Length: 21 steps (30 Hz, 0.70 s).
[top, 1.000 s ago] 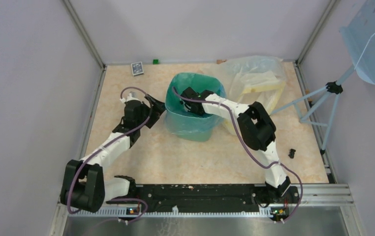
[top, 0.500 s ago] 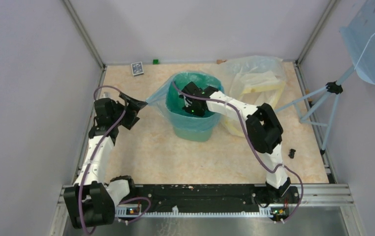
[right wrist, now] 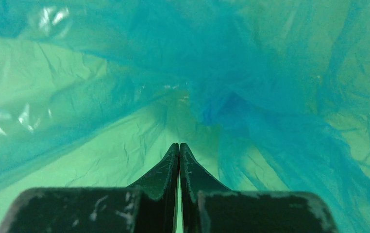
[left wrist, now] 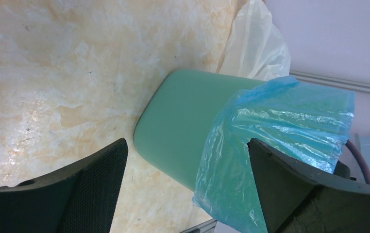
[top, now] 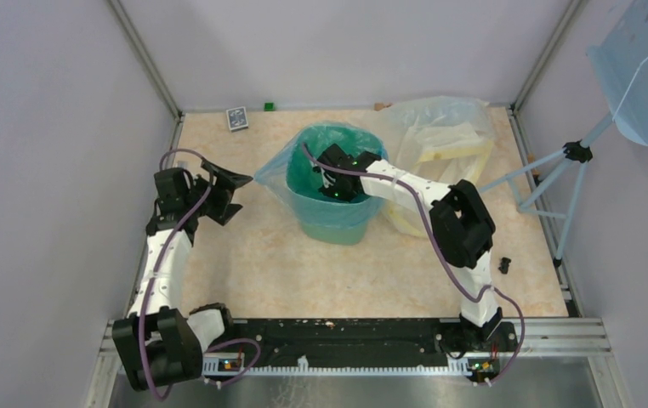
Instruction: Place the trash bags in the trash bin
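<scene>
Bin (top: 335,228): mint-green, standing on the table (top: 304,272) toward 12 o'clock of its middle, mouth up.

Blue bag (top: 275,174): sits in the bin, with its mouth folded out over the rim. Film hangs down the outer wall. At the bin's 9 o'clock side a loose corner flares out past the rim. The left wrist view confirms it: crinkled blue film (left wrist: 280,121) drapes over the upper part of the green wall (left wrist: 183,121), and the lower wall is bare.

Left pincer (top: 234,194): on the table side at the bin's 9 o'clock, near the flared corner. Its jaws are spread wide (left wrist: 187,144) and hold nothing. Whether one finger brushes the film cannot be told.

Right pincer (top: 334,176): reaches down inside the bin from the 3 o'clock side. Its own camera shows the tips pressed together (right wrist: 178,145), with creased blue film (right wrist: 251,73) gathered ahead of them against the green interior. Whether any film is caught between the tips cannot be told.

Other items: a clear bag (top: 440,127) lies just beside the bin at its 2 o'clock and also shows in the left wrist view (left wrist: 258,43). A small patterned card box (top: 236,117) lies at the far edge, at 11 o'clock from the bin.
</scene>
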Motion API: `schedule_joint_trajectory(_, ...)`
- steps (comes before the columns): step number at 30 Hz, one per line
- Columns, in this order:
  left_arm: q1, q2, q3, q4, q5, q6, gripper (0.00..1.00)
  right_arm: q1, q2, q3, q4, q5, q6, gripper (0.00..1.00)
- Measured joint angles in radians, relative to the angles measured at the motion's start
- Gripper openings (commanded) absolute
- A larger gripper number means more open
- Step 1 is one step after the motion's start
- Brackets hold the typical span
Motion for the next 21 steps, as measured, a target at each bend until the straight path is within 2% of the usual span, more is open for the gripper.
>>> schedule_joint_trajectory(10, 0.109, 0.004, 0.045, -0.022, 0.087, -0.011, 0.99, 0.0, -0.016, -0.037, 0.009, -0.003, 0.002, 0.0)
schedule_joint_trajectory(21, 0.098, 0.004, 0.006, 0.07, 0.178, -0.082, 0.99, 0.0, -0.097, -0.05, 0.021, -0.002, 0.02, 0.05)
